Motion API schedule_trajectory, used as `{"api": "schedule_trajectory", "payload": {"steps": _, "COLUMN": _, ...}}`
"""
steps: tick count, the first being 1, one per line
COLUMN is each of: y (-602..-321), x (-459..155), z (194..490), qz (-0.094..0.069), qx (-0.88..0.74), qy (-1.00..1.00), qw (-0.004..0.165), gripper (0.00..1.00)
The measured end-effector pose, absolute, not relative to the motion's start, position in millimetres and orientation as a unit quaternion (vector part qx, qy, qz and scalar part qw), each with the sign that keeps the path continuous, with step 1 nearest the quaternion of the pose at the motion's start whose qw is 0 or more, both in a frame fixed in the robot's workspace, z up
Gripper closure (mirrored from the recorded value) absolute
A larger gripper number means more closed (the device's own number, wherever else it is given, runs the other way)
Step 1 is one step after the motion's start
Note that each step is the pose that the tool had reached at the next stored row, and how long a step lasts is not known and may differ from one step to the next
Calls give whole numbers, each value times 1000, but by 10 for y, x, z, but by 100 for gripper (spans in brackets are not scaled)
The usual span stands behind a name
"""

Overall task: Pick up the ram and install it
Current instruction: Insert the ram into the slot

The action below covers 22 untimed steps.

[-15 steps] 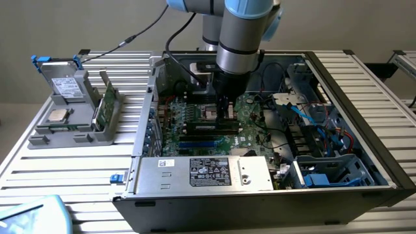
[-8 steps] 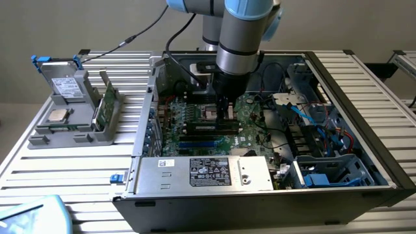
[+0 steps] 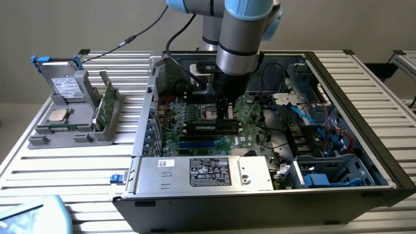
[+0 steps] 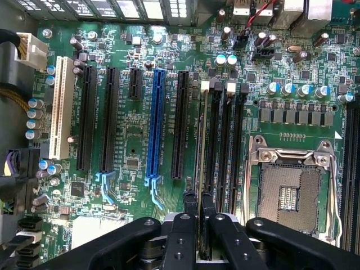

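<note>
My gripper (image 3: 226,117) reaches straight down into the open computer case (image 3: 383,161), over the green motherboard (image 3: 256,122). In the wrist view the two black fingers (image 4: 189,205) of the gripper (image 4: 198,198) are shut on the ram (image 4: 201,146). It shows edge-on as a thin dark strip running along the black memory slots (image 4: 225,140), in line with the slot that has a white latch (image 4: 205,85). In the exterior view the ram (image 3: 206,127) lies as a long dark stick just below the fingers. Whether it is seated in the slot I cannot tell.
An empty processor socket (image 4: 287,191) sits beside the memory slots, a blue expansion slot (image 4: 154,124) on their other side. The power supply (image 3: 204,173) fills the case front, with cables (image 3: 305,117) at the exterior view's right. Outside, a grey fixture (image 3: 71,131) holds a silver chip (image 3: 58,116) and a green card (image 3: 104,105).
</note>
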<state>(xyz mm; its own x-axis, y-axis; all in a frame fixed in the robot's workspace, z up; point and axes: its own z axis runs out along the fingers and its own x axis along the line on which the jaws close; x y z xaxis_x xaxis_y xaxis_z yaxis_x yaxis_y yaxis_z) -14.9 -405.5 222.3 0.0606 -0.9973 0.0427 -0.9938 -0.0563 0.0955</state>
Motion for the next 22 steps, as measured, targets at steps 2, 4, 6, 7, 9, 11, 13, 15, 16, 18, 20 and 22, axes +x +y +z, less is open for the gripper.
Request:
{"api": "schedule_trajectory", "payload": {"steps": 2, "y": -4053, "x": -149, "z": 2221, "qz": -17, "qx": 726, "qy": -686, "qw": 49, "gripper": 86}}
{"api": "schedule_trajectory", "payload": {"steps": 4, "y": -4053, "x": -149, "z": 2220, "qz": -17, "qx": 725, "qy": -687, "qw": 49, "gripper": 86}}
{"api": "schedule_trajectory", "payload": {"steps": 6, "y": -4052, "x": -149, "z": 2219, "qz": -17, "qx": 725, "qy": -687, "qw": 49, "gripper": 86}}
{"api": "schedule_trajectory", "payload": {"steps": 7, "y": -4052, "x": -149, "z": 2217, "qz": -17, "qx": 725, "qy": -687, "qw": 49, "gripper": 86}}
{"api": "schedule_trajectory", "payload": {"steps": 9, "y": -4052, "x": -149, "z": 2211, "qz": -17, "qx": 725, "qy": -687, "qw": 49, "gripper": 86}}
{"api": "schedule_trajectory", "payload": {"steps": 11, "y": -4052, "x": -149, "z": 2205, "qz": -17, "qx": 725, "qy": -687, "qw": 49, "gripper": 86}}
{"api": "schedule_trajectory", "payload": {"steps": 13, "y": -4053, "x": -149, "z": 2204, "qz": -17, "qx": 725, "qy": -687, "qw": 50, "gripper": 86}}
{"api": "schedule_trajectory", "payload": {"steps": 15, "y": -4052, "x": -149, "z": 2202, "qz": -17, "qx": 725, "qy": -687, "qw": 49, "gripper": 86}}
{"api": "schedule_trajectory", "payload": {"steps": 16, "y": -4052, "x": -149, "z": 2199, "qz": -17, "qx": 725, "qy": -687, "qw": 49, "gripper": 86}}
{"api": "schedule_trajectory", "payload": {"steps": 18, "y": -4052, "x": -149, "z": 2195, "qz": -17, "qx": 725, "qy": -687, "qw": 49, "gripper": 86}}
{"api": "schedule_trajectory", "payload": {"steps": 20, "y": -4052, "x": -149, "z": 2195, "qz": -17, "qx": 725, "qy": -687, "qw": 49, "gripper": 86}}
{"api": "schedule_trajectory", "payload": {"steps": 22, "y": -4052, "x": -149, "z": 2192, "qz": -17, "qx": 725, "qy": -687, "qw": 49, "gripper": 86}}
